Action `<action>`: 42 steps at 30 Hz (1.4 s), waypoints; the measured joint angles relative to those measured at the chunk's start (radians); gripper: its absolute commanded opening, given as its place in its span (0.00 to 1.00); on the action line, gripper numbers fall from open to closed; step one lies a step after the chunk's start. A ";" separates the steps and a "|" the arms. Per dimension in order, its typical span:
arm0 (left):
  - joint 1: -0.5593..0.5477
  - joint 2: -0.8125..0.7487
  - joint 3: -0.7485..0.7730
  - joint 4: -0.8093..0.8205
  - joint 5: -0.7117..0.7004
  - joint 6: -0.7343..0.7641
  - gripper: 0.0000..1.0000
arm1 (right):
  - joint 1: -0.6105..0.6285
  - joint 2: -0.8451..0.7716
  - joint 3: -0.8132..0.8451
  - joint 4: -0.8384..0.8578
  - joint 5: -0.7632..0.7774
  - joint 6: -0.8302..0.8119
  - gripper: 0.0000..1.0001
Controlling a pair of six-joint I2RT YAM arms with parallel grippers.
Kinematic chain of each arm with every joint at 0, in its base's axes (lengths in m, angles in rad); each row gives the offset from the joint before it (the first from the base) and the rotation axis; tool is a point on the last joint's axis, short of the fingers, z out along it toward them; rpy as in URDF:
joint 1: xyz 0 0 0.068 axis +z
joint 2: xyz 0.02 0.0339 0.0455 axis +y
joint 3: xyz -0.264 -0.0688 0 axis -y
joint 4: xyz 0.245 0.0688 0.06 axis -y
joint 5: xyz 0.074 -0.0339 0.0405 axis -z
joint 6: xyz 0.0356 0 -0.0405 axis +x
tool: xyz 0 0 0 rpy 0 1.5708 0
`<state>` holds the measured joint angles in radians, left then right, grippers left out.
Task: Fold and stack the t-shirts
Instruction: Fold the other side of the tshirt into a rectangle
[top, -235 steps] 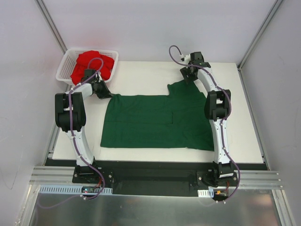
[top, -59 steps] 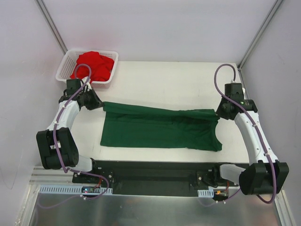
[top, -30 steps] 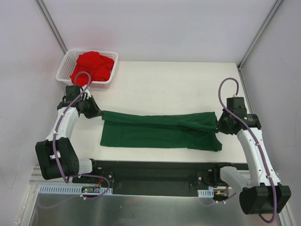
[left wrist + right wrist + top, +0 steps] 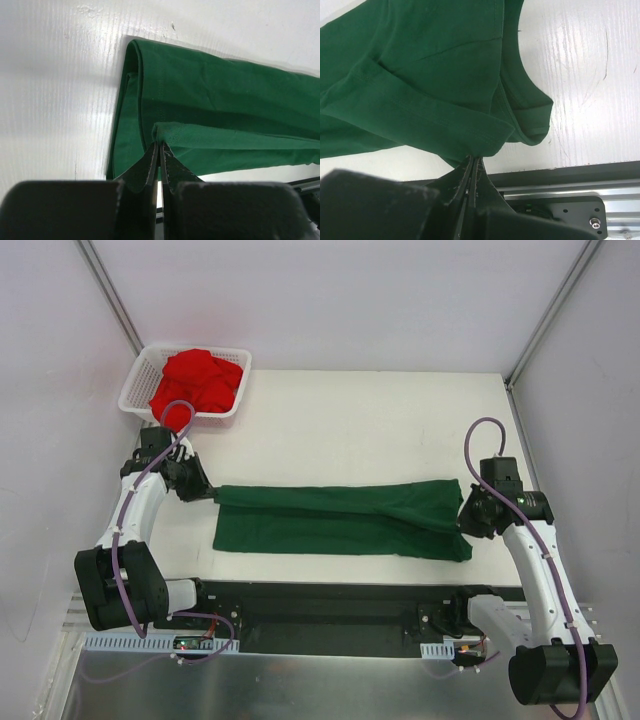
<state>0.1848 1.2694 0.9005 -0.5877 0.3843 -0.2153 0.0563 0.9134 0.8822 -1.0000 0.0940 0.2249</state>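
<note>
The left fingers (image 4: 146, 167) are pressed together on a thin edge of the green shirt (image 4: 340, 520), pinching the corner of its turned-over top layer. The right fingers (image 4: 456, 182) are likewise closed on cloth, nipping a hemmed edge of the same shirt just beside the neckline. From each pair the held edge runs straight toward the other, so the shirt lies as a long narrow band between them, its long axis crosswise from the left arm to the right, each arm holding its own end and neither nearer the middle. In the left wrist view the crease of the fold lies beyond the fingertips, and a strip of the lower layer shows under and to the side of them. In the top view that lower layer reaches further toward the arm bases than the held edge does, most clearly at the left end. I judge the fold to be partly laid. The coming move turns on letting go of both ends, leaving the band where it lies. The band rests on the white tabletop (image 4: 340, 420). Well beyond the left fingers, at the far left corner, the red shirt (image 4: 198, 380) sits crumpled in a basket (image 4: 135, 390); the left arm is the nearer to it.
</note>
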 measured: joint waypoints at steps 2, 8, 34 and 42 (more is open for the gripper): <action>0.000 0.000 0.000 -0.006 -0.004 0.003 0.00 | 0.000 0.000 0.000 -0.001 -0.003 0.000 0.01; 0.000 0.000 -0.006 -0.024 -0.031 0.022 0.00 | 0.000 0.000 0.000 -0.003 -0.010 0.000 0.01; 0.000 0.057 -0.017 -0.054 -0.062 0.044 0.08 | -0.001 -0.016 -0.018 -0.052 -0.062 -0.002 0.10; 0.000 0.060 -0.017 -0.059 -0.086 0.051 0.99 | -0.002 -0.038 -0.018 -0.070 -0.056 0.001 0.60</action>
<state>0.1852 1.3296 0.8837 -0.6464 0.2981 -0.1646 0.0547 0.8757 0.8646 -1.0702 0.0376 0.2256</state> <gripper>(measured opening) 0.424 0.474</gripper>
